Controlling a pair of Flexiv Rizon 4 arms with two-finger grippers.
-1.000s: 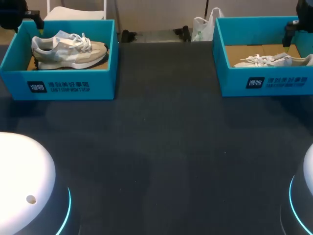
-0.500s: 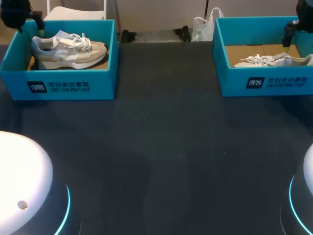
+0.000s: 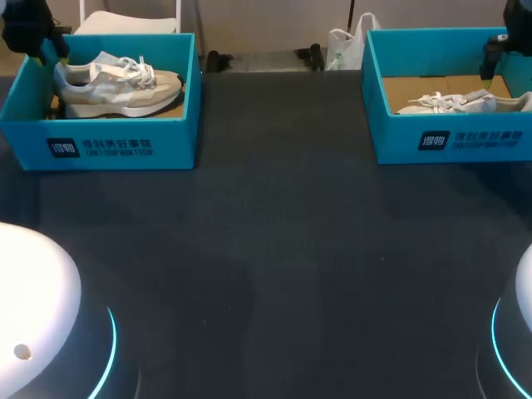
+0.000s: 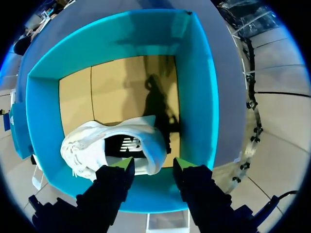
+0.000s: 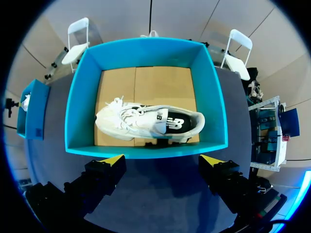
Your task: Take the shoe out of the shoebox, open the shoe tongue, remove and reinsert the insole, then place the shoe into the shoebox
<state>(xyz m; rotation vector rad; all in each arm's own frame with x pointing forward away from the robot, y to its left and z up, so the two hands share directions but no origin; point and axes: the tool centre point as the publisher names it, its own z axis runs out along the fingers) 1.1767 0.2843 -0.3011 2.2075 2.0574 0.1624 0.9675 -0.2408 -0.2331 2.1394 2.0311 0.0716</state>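
Now | left arm [image 3: 27,29] edges in over left shoebox [image 3: 100,145], left jaws parted above shoe [image 4: 92,145] heel | right jaws wide, unmoved | extraction pending.

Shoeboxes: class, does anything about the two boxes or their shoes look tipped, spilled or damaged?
Nothing stands out. The left shoebox and right shoebox stand upright and undamaged, and the left shoe and right shoe each lie wholly inside their box.
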